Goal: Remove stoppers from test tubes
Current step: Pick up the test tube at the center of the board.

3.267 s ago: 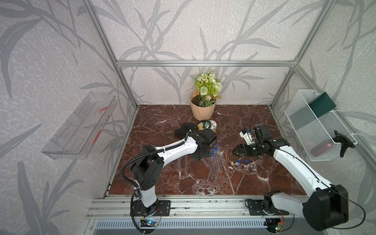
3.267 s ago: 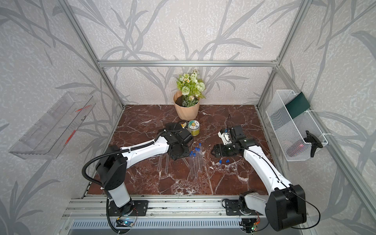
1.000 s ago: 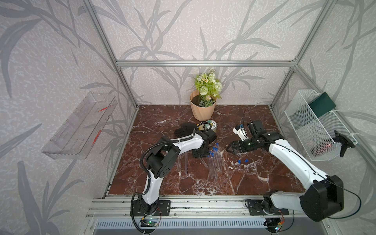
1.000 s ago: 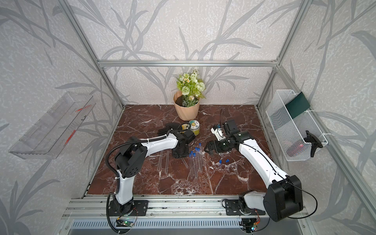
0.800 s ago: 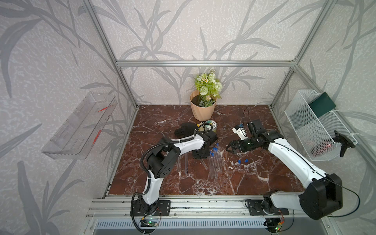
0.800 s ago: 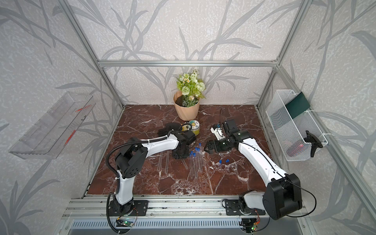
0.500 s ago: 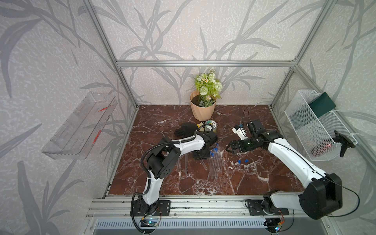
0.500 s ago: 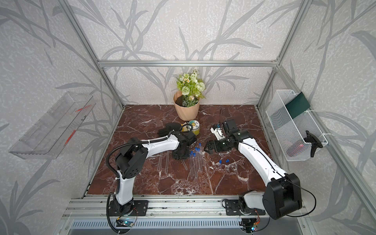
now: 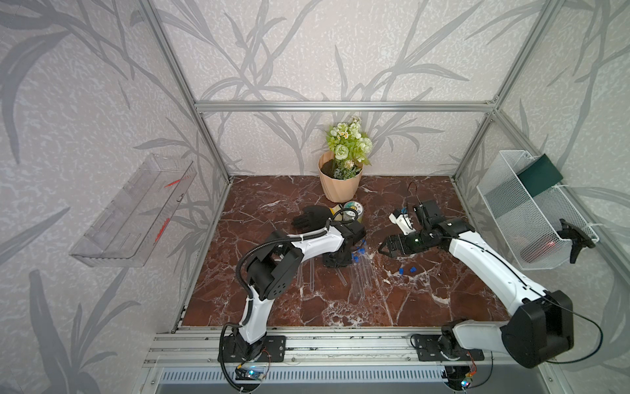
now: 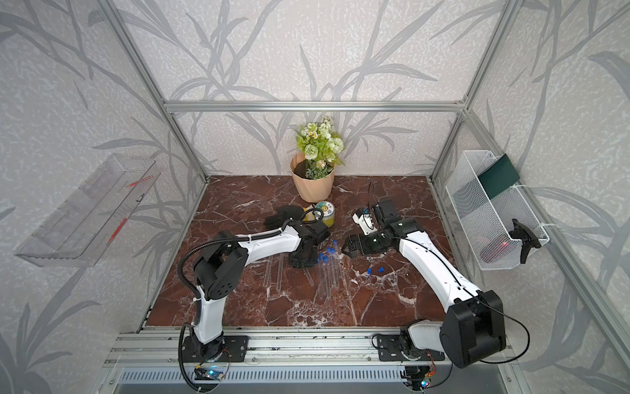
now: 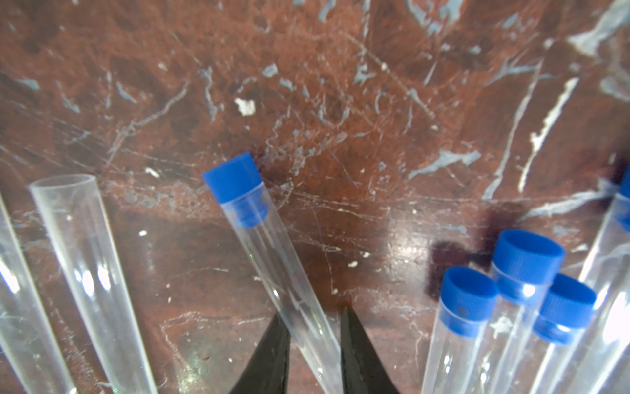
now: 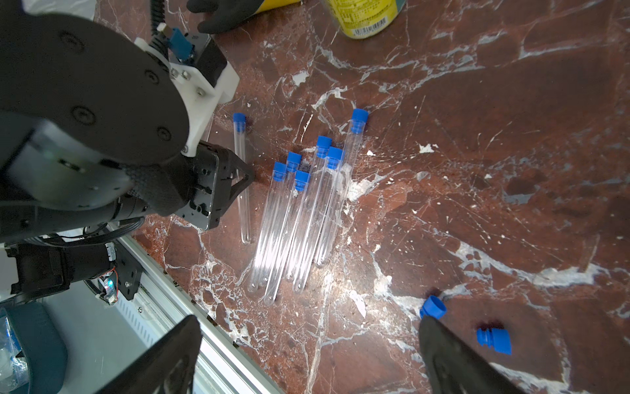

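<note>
here the red marble table carries everything, and both white arms reach over its middle. the left gripper is down at the surface with its jaws drawn narrow, on either side of one test tube partway along its length. that tube lies flat on the marble with its blue stopper in place. the right gripper hangs above the table with its jaws spread wide, holding nothing and touching nothing. just beside the single tube lies a bundle of six stoppered tubes, touching and partly overlapping, with their stoppers toward the back wall. on the single tube's other side lie two open tubes with no stoppers in them. two loose stoppers sit on bare marble near one right finger, well apart from the bundle. both wrist views show the black fingertips at the glass; in both top views the gripper body hides them. only the right wrist view shows the bundle end to end. both top views show a black glove and a yellow can behind the left gripper, near a flower pot.
</note>
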